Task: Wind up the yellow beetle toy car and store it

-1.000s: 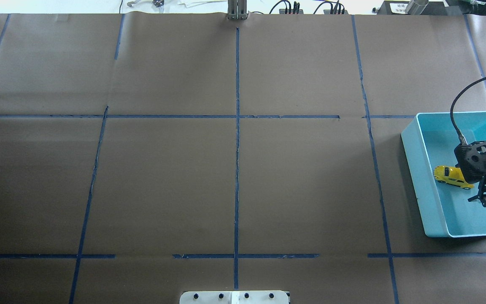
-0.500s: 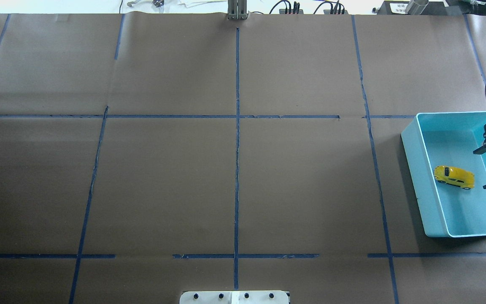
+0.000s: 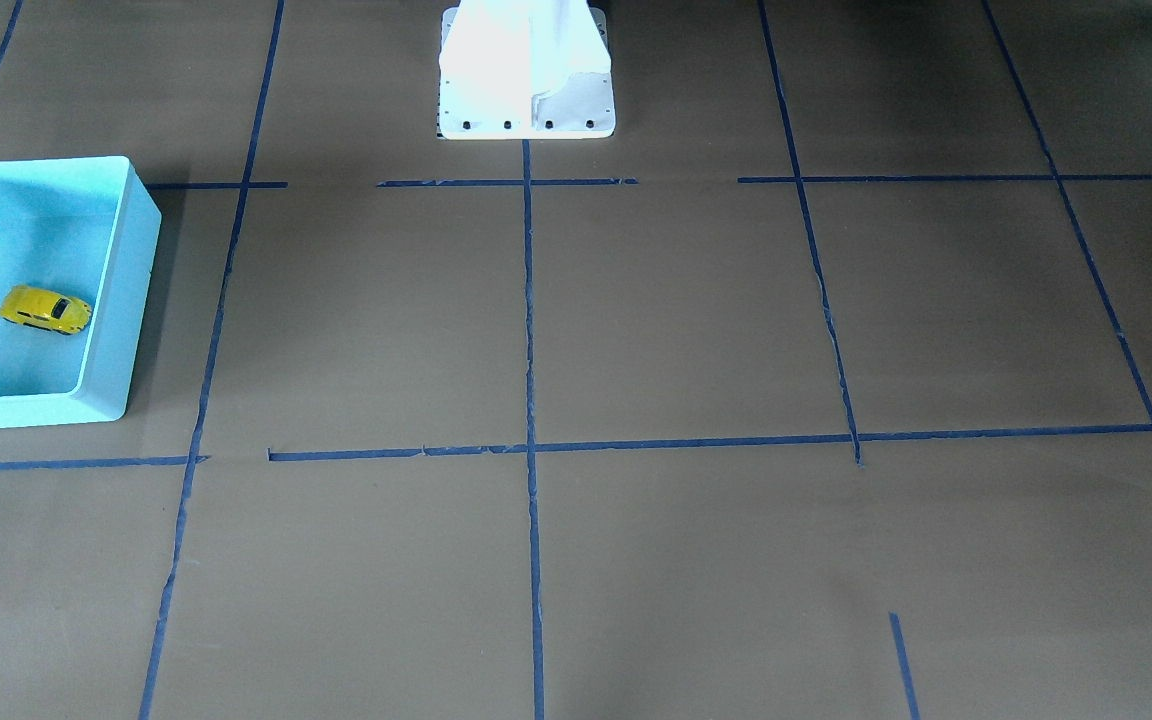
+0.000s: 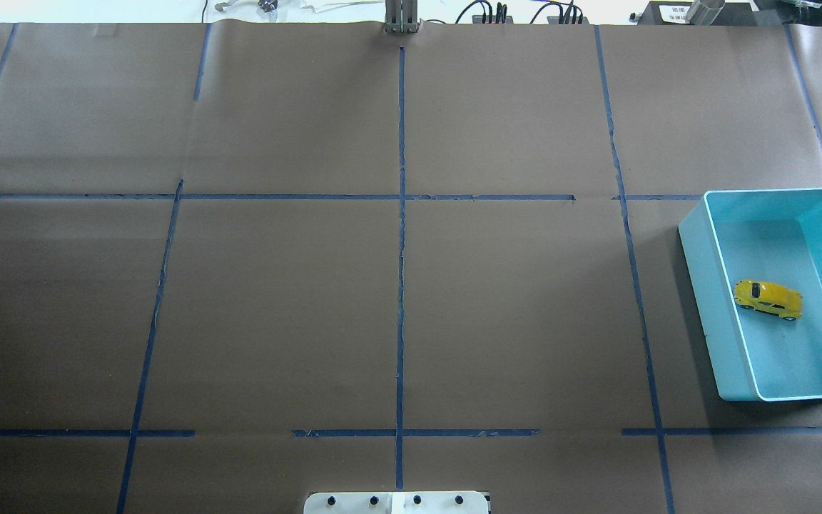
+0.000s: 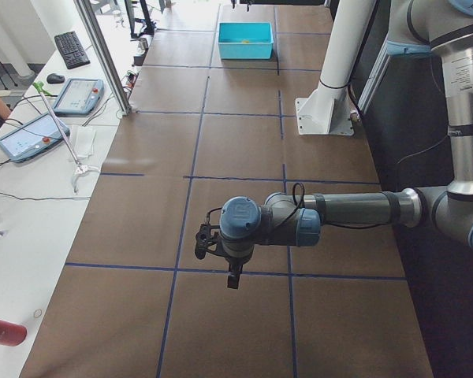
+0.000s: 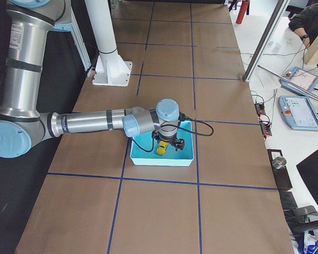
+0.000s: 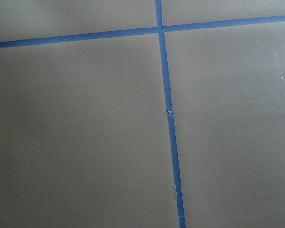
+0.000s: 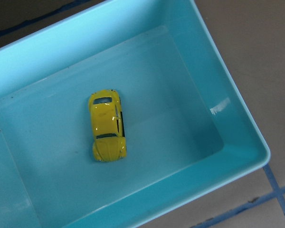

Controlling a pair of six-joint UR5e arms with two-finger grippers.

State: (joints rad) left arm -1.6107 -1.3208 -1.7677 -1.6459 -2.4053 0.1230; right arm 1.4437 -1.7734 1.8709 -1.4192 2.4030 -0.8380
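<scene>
The yellow beetle toy car (image 4: 768,299) lies on the floor of the turquoise bin (image 4: 700,303) at the table's right edge, close to the bin's left wall. The front-facing view has the car (image 3: 46,309) in the bin (image 3: 122,300) as well. The right wrist view looks straight down on the car (image 8: 108,126), and no fingers show in it. In the exterior right view my right gripper (image 6: 167,144) hangs above the car (image 6: 161,151); it is open. My left gripper (image 5: 233,280) hovers over bare table far from the bin, open.
Brown paper with blue tape lines (image 4: 401,250) covers the table. The robot's white base (image 3: 526,70) stands at the near edge. In the side views, tablets (image 5: 31,134) and cables lie on a white bench along the far edge. A person's sleeve (image 6: 307,21) shows there.
My right gripper, open over the bin beside the car, has moved off to the right and left the overhead view. The car stays where it was in the bin.
</scene>
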